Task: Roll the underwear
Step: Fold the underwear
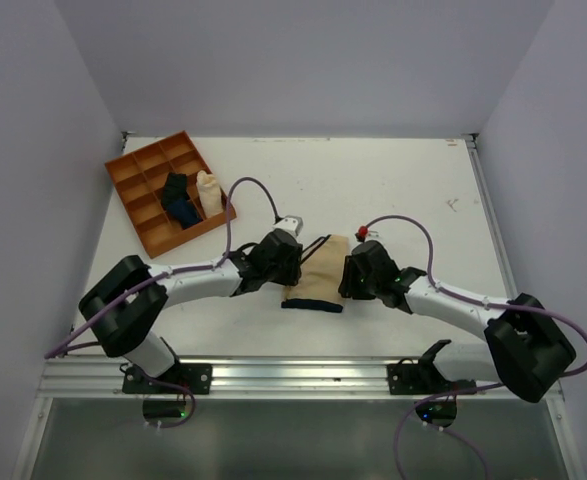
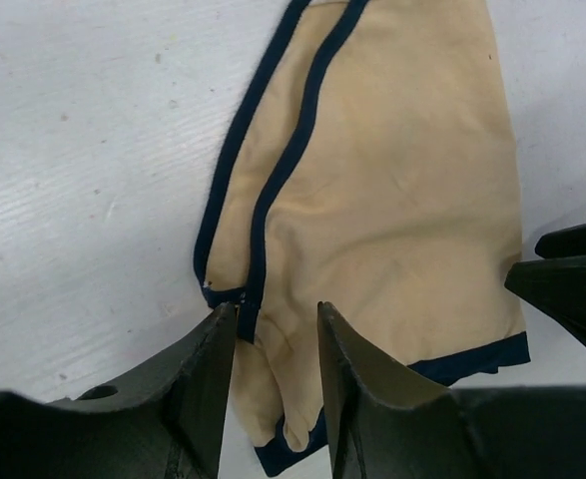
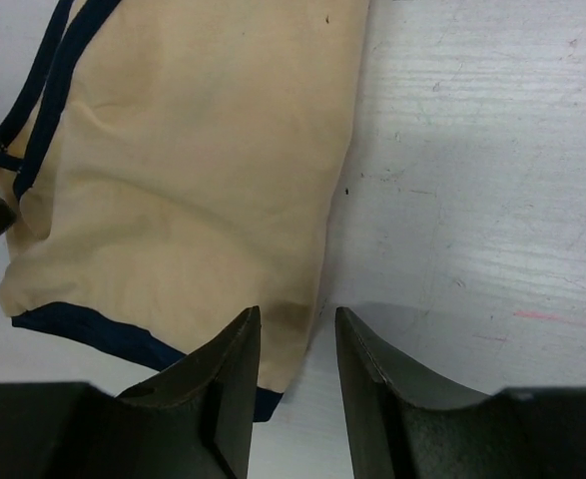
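1. The underwear, beige with a dark edge band, is laid flat on the white table, between the two grippers.
2. The left gripper is set over the garment's near left corner. Its fingers are held apart, and banded cloth is seen in the gap, not pinched.
3. The right gripper is placed at the near right edge. Its fingers are likewise parted, with the cloth's edge and bare table seen between them.
4. An orange compartment tray is seen at the far left, well apart from the underwear. A dark blue roll and a cream roll are stowed in its compartments.
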Available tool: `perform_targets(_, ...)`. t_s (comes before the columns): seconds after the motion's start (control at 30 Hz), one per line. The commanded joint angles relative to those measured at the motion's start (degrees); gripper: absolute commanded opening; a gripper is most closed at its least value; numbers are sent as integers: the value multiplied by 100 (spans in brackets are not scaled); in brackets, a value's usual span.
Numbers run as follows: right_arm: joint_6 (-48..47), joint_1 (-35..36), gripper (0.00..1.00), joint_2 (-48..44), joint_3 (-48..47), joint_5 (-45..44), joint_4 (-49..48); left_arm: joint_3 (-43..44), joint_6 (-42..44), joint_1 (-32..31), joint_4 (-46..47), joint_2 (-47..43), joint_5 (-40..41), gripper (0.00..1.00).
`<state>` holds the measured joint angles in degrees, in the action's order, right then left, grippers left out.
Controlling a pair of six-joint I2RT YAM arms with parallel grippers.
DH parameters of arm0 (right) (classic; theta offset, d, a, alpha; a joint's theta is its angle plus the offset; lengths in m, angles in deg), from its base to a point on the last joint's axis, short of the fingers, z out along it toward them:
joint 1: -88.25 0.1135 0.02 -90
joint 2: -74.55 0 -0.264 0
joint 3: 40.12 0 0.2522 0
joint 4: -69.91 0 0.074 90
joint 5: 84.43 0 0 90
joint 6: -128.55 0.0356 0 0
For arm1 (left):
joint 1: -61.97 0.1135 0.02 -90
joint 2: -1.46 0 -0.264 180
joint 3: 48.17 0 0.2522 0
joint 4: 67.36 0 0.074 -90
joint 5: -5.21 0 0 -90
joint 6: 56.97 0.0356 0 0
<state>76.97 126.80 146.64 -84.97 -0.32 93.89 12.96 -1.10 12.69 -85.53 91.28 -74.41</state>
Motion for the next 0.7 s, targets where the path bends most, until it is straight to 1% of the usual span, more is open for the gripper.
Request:
perform_targets(0.0, 0, -22, 40, 129, 59, 0, -283, 52, 302, 14, 642, 255, -439, 41)
perform_targets(0.13, -71, -22, 38, 270, 59, 35, -328, 131, 319, 67, 766, 615, -615, 37)
perform_targets(0.27, -246, -31, 36, 366, -19, -175, -152, 184, 266, 85, 599, 739, -361, 37)
perform_targets(0.37, -387, -84, 34, 410, -116, -447, 67, 132, 284, 85, 677, 651, -422, 38)
perform_targets(0.47, -475, -242, 34, 419, -178, -545, 235, 44, 214, 85, 861, 458, -684, 39)
perform_targets(0.6, -361, -330, 35, 481, -353, -747, 437, -158, -32, 85, 1126, 290, -1176, 41)
perform_targets(0.67, -230, -339, 35, 525, -563, -791, 665, -167, -120, 67, 1108, 290, -1161, 40)
